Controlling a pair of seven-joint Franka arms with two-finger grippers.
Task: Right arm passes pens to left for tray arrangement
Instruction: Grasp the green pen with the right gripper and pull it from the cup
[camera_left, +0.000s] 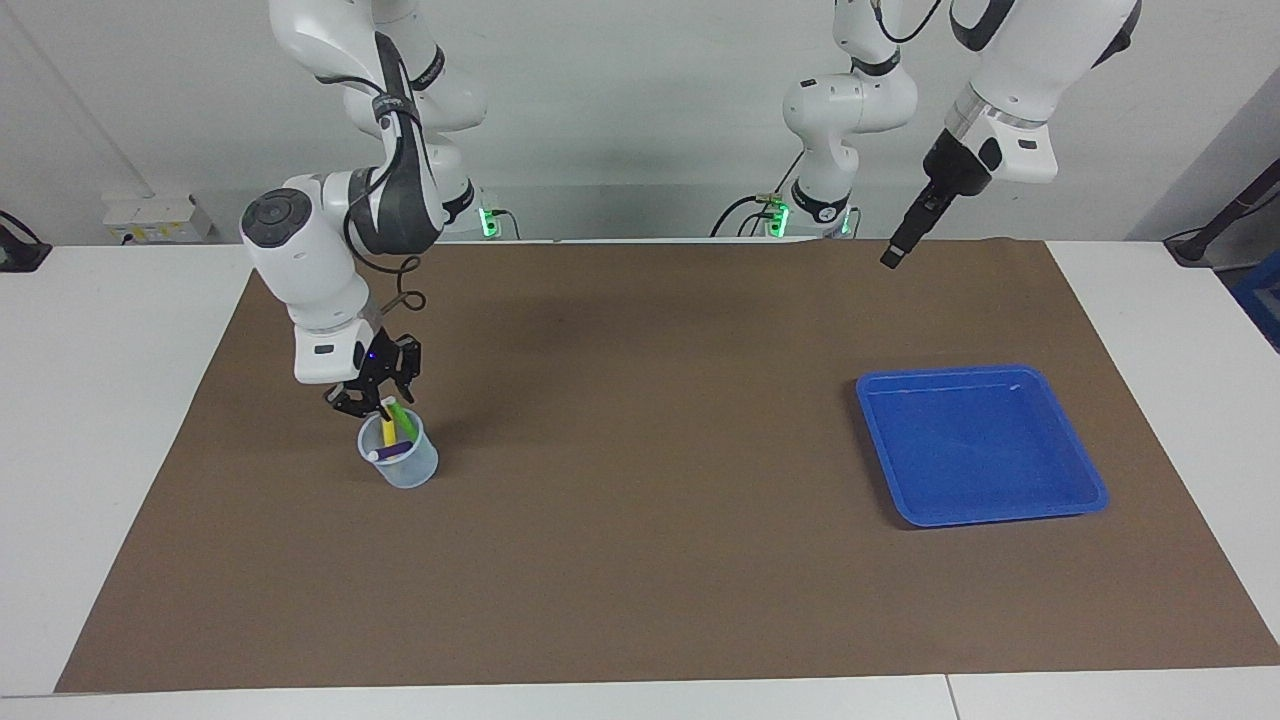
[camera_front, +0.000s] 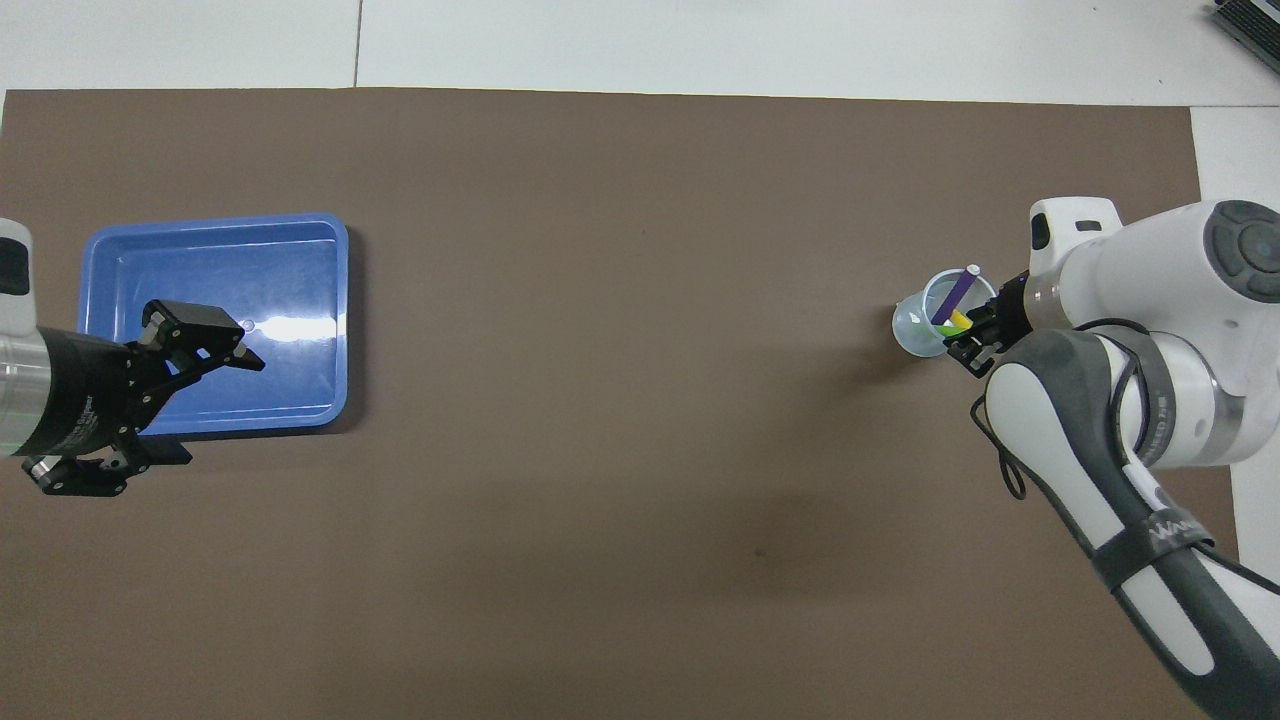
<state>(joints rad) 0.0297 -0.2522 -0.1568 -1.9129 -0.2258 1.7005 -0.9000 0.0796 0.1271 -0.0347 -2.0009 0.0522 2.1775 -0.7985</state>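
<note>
Standing in a cup (camera_left: 400, 462), pens (camera_left: 392, 425) meet the right claw (camera_left: 378, 404), grip unclear; left claw (camera_front: 240, 352) open.

Probably robotics lab: two bench-mounted arms (camera_left: 340, 230), brown mat (camera_left: 640, 450), bare wall.

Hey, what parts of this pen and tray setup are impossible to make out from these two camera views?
- Whether the right gripper has a pen clamped: neither view clearly shows its fingertips against the pen tops at the cup.
- Lower ends of the green pen, yellow pen and purple pen: sunk in the cup.
- Part of the tray: in the overhead view the raised left gripper covers it.
</note>
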